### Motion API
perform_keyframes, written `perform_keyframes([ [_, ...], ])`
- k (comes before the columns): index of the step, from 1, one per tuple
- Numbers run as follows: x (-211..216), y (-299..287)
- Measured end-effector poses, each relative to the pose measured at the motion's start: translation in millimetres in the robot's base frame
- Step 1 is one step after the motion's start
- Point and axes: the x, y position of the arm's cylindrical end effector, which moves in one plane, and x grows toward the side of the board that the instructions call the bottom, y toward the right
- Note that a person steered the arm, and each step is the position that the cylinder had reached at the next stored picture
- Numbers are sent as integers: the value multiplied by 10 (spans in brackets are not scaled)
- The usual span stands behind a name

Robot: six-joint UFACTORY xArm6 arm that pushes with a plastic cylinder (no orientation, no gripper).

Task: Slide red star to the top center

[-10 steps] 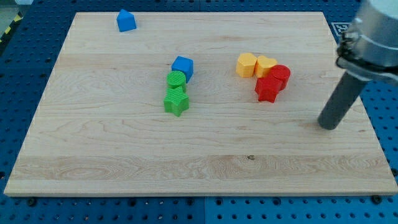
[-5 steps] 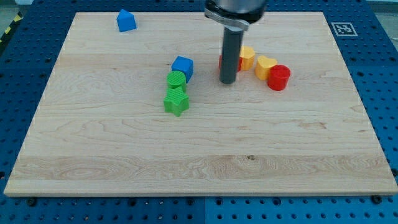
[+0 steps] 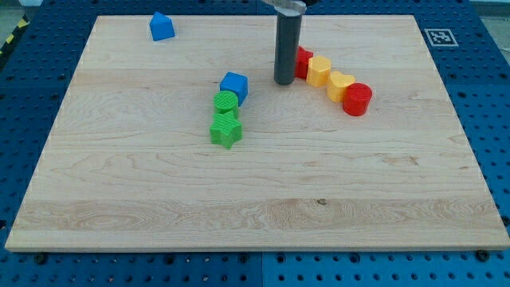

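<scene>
The red star lies on the wooden board in the upper middle, partly hidden behind my rod. My tip rests on the board just at the star's lower left, touching or nearly touching it. To the star's right a yellow block, a second yellow block and a red cylinder run in a diagonal row down to the view's right.
A blue block, a green cylinder and a green star stand in a column left of my tip. Another blue block sits near the board's top left.
My rod swept in from the view's right to the middle and then moved up. The red star went from below the yellow blocks to the upper left end of their row.
</scene>
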Motion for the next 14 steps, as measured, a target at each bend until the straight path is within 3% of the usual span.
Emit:
perform_keyframes([
  [2, -279, 95],
  [4, -55, 447],
  [6, -232, 823],
  [7, -429, 766],
  [9, -490, 112],
  [12, -835, -56],
  [14, -203, 41],
])
